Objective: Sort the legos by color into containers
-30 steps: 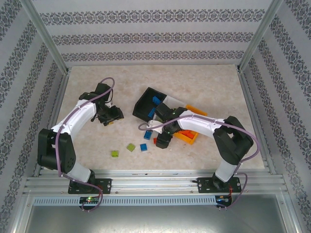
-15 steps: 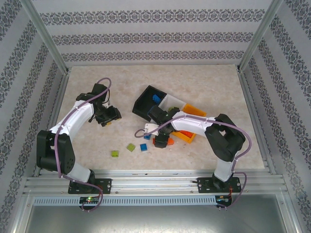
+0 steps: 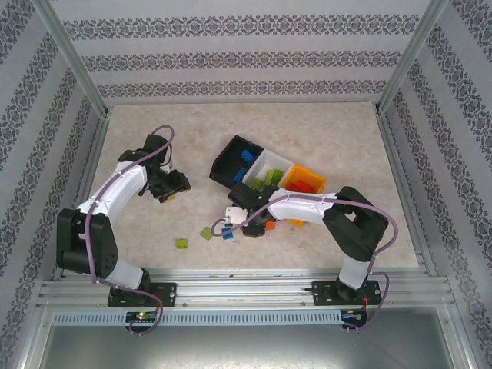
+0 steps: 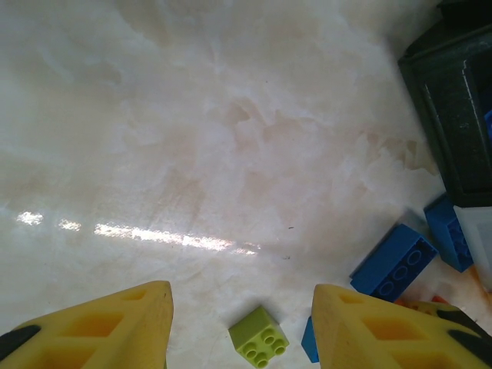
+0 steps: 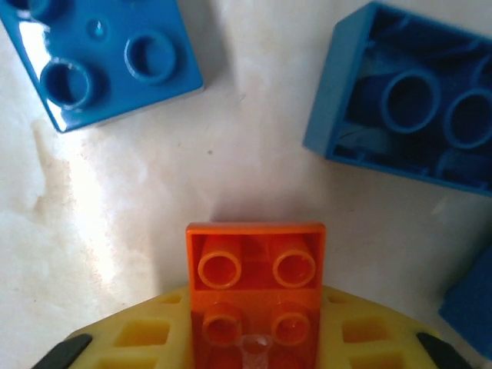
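A: What is being held by the right hand (image 5: 256,332) at this moment?

B: An orange brick (image 5: 256,269) is being clamped between its two yellow fingers (image 5: 131,338), hollow underside turned toward the wrist camera. Whether it is being held clear of the counter (image 5: 231,169) cannot be told

A: And which way is it to be carried?

B: Going by color, the orange-yellow bin (image 3: 306,181) is being judged the target. In the overhead view that bin is lying near the right hand, at about two o'clock from it. The white bin (image 3: 265,163) is sitting at twelve and the black bin (image 3: 231,165) at about eleven, so a short swing up and to the right is being called for

A: Is anything being crowded by the brick?

B: In the wrist view two blue bricks (image 5: 108,54) are lying at eleven and one o'clock of it, apart from it

A: Could the left hand (image 3: 172,184) be used instead?

B: Hardly. It is being held well apart, at about ten o'clock from the right hand, fingers spread, with a lime green brick (image 4: 259,336) lying ungripped on the counter between them
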You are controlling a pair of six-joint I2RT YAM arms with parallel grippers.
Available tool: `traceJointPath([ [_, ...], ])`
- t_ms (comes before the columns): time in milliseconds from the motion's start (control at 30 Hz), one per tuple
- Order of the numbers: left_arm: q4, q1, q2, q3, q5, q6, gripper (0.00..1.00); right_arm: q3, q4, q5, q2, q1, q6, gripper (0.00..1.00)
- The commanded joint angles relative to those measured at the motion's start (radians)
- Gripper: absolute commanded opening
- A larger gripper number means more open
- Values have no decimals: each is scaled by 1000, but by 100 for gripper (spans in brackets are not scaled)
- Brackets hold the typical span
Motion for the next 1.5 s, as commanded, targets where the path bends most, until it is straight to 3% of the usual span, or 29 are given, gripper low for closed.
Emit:
traceJointPath([
  [0,3,6,-33,0,7,0,51,16,17,28,-93,-6,47,18],
  [233,4,6,-39,8,11,9,51,30,-101,58,-308,-158,195,17],
  [467,-3,6,-42,2,21,22,51,-52,-164,65,-342,-399,230,20],
  [500,-4,6,-45,1,22,22,51,-62,-154,52,-340,-423,226,23],
  [567,-4,6,-51,-3,20,24,51,-65,-144,41,-330,-444,211,44],
  [633,-9,6,-53,-5,21,27,51,-31,-174,67,-327,-431,207,62],
  [733,-2,6,-63,-16,20,23,51,-8,-216,79,-375,-356,260,66],
  [900,14,6,-77,-32,20,8,51,-20,-307,9,-393,-198,548,69],
  [1033,10,6,-88,-36,16,6,51,-68,-297,-38,-358,-149,822,68],
  [1200,-13,6,-90,-29,13,16,51,-104,-226,-28,-295,-143,919,66],
  [1467,-52,6,-109,-14,-20,30,51,-79,-120,-27,-123,-155,907,65],
])
